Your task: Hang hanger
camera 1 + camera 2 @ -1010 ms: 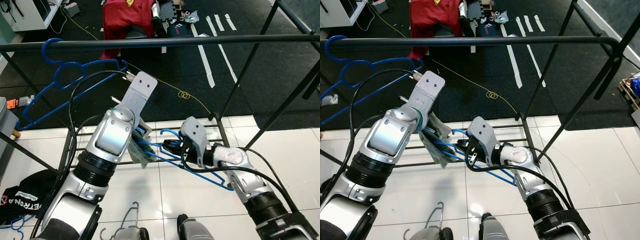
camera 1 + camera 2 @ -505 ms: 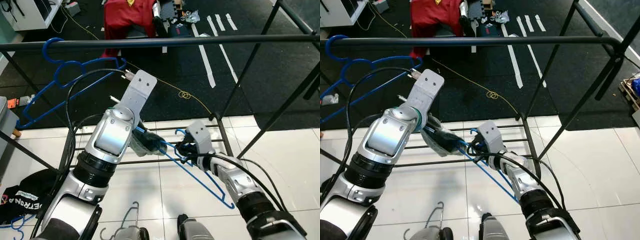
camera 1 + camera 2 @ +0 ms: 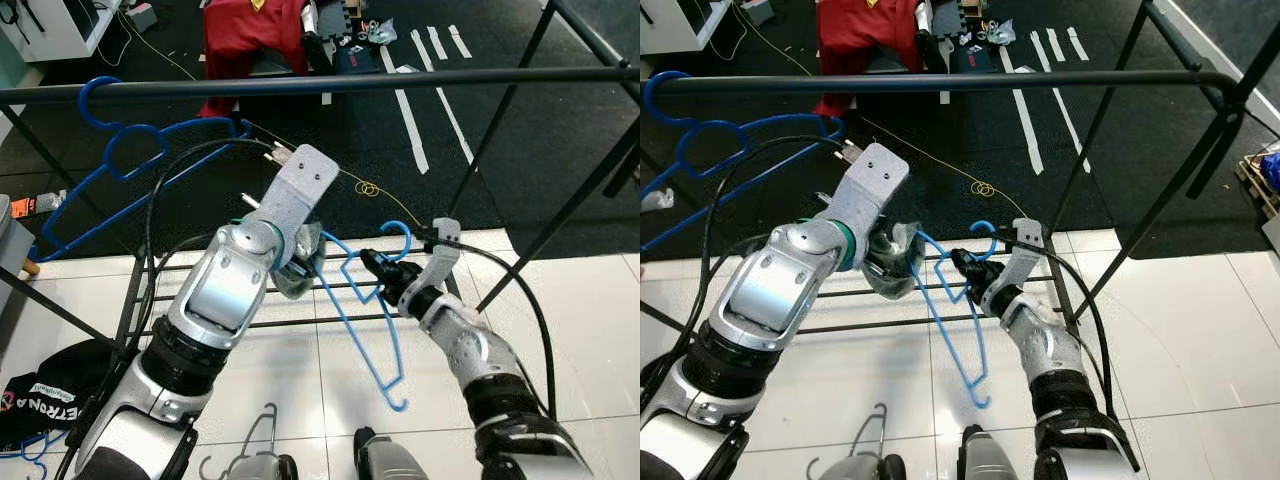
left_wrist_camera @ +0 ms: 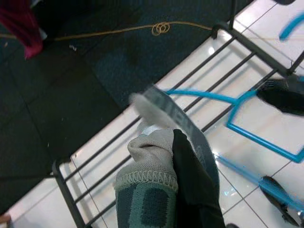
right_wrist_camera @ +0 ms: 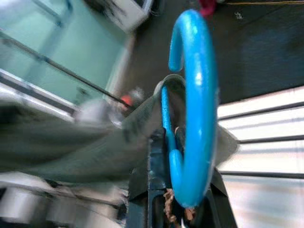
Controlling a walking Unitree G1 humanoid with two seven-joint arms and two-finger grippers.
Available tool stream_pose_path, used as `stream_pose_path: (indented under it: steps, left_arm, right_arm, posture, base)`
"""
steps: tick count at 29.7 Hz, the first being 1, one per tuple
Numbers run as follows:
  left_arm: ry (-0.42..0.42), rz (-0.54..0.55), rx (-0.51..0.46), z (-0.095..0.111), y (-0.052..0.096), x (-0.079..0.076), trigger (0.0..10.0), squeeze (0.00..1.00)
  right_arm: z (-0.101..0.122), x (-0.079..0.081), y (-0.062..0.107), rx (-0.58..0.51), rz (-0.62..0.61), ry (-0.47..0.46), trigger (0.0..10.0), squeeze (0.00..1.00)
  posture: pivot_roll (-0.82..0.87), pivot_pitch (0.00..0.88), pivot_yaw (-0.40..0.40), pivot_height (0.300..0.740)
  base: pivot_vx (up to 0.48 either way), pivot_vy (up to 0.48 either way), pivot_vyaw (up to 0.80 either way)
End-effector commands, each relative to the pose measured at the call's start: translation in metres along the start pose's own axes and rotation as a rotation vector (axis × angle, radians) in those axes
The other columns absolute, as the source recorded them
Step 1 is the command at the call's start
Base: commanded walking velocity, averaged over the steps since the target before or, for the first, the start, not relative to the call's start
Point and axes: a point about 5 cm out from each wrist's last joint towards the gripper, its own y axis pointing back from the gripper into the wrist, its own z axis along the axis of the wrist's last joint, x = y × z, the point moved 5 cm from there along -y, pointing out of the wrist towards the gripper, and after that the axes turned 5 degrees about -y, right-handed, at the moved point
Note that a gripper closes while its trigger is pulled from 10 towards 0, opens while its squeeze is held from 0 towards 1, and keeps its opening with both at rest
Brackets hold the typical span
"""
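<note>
You have the thin blue plastic hanger (image 3: 355,300) held in front of the robot, below the long black metal rail (image 3: 330,83) of the clothes rack. Its curved hook points up beside the right wrist, and its long arm slopes down over the glossy white floor tiles (image 3: 590,330) to a small upturned end. The right gripper (image 3: 380,277) has its two black fingers closed around the hanger's neck; in the right wrist view you see the smooth rounded hook (image 5: 192,104) rising just ahead of the fingers.

The left gripper (image 3: 292,272) sits at the hanger's other shoulder, its fingers clamped on a soft grey-green knitted sock (image 4: 147,190) with a ribbed cuff and a darker patterned band. The crumpled cloth touches the hanger's upper bar. In the left wrist view one black finger (image 4: 192,183) presses along the sock.

On the rail's left end a second blue hanger (image 3: 130,170) with a round loop under its hook hangs tilted. The rack's low shelf of thin black bars (image 3: 200,325) lies under both arms. On the dark mat beyond, you can see a red garment (image 3: 255,35) and a coiled yellow cord (image 3: 368,188). A black cloth with white lettering (image 3: 45,395) lies on the tiles to the left.
</note>
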Motion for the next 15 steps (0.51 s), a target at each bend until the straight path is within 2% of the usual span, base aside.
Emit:
stream_pose_path:
  steps: [1,2,3,4,5,6,8,10,11,12,14,15]
  left_arm:
    - [-0.005,-0.025,-0.006,-0.002,0.001,-0.006,10.0,0.0]
    - [-0.012,-0.023,-0.015,-0.001,0.001,-0.006,10.0,0.0]
    - [-0.012,-0.023,-0.015,-0.001,0.001,-0.006,10.0,0.0]
    - [-0.009,-0.006,-0.02,-0.001,0.001,-0.004,10.0,0.0]
    - [-0.009,-0.006,-0.02,-0.001,0.001,-0.004,10.0,0.0]
    - [0.0,0.025,-0.023,-0.002,0.0,0.002,10.0,0.0]
    - [0.0,0.025,-0.023,-0.002,0.0,0.002,10.0,0.0]
    - [0.027,0.082,-0.043,-0.002,-0.001,0.014,10.0,0.0]
    - [0.037,0.096,-0.053,-0.001,-0.001,0.017,10.0,0.0]
    - [0.037,0.096,-0.053,-0.001,-0.001,0.017,10.0,0.0]
    - [0.056,0.112,-0.089,0.001,0.0,0.02,10.0,0.0]
    - [0.056,0.112,-0.089,0.001,0.0,0.02,10.0,0.0]
  right_arm:
    - [0.005,0.004,0.0,-0.024,0.025,-0.045,10.0,0.0]
    - [0.007,0.007,-0.001,-0.044,0.041,-0.129,10.0,0.0]
    - [0.007,0.007,-0.001,-0.044,0.041,-0.129,10.0,0.0]
    - [0.007,0.01,-0.001,-0.046,0.051,-0.211,10.0,0.0]
    - [0.007,0.01,-0.001,-0.046,0.051,-0.211,10.0,0.0]
    - [0.004,0.007,0.0,-0.049,0.021,-0.305,10.0,0.0]
    - [0.004,0.007,0.0,-0.049,0.021,-0.305,10.0,0.0]
    - [0.003,-0.012,0.005,-0.113,-0.109,-0.467,10.0,0.0]
    - [0.003,-0.02,0.007,-0.142,-0.158,-0.514,10.0,0.0]
    - [0.003,-0.02,0.007,-0.142,-0.158,-0.514,10.0,0.0]
    - [0.008,-0.036,0.013,-0.221,-0.245,-0.59,10.0,0.0]
    - [0.008,-0.036,0.013,-0.221,-0.245,-0.59,10.0,0.0]
  posture:
    - [-0.04,0.144,0.108,0.74]
    - [-0.04,0.145,0.11,0.74]
    - [-0.04,0.145,0.11,0.74]
    - [-0.04,0.147,0.111,0.74]
    - [-0.04,0.147,0.111,0.74]
    - [-0.04,0.146,0.112,0.74]
    - [-0.04,0.146,0.112,0.74]
    - [-0.04,0.143,0.115,0.74]
    - [-0.04,0.143,0.115,0.74]
    - [-0.04,0.143,0.115,0.74]
    - [-0.05,0.137,0.125,0.74]
    - [-0.05,0.137,0.125,0.74]
  base:
    - [0.0,0.0,0.0]
    - [0.0,0.0,0.0]
    - [0.0,0.0,0.0]
    - [0.0,0.0,0.0]
    - [0.0,0.0,0.0]
    - [0.0,0.0,0.0]
    - [0.0,0.0,0.0]
    - [0.0,0.0,0.0]
    - [0.0,0.0,0.0]
    - [0.0,0.0,0.0]
    - [0.0,0.0,0.0]
    - [0.0,0.0,0.0]
